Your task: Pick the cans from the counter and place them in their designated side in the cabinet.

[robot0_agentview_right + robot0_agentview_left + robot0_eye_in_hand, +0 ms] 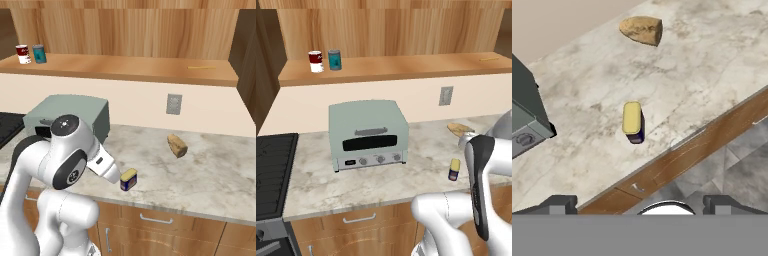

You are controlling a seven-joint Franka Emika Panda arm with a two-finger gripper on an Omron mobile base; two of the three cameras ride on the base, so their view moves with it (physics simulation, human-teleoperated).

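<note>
My fingers [640, 204] stand spread wide and hold nothing, hovering above the dark blue can [633, 122] with its yellow top, which stands upright near the front edge of the marbled surface [677, 80]. The teal can [334, 59] already sits on the cabinet shelf [406, 65] beside a red-and-white can [316, 61]. The blue can looks small, rigid and light, likely slick-sided; I'd pinch it across its flat sides, squarely.
</note>
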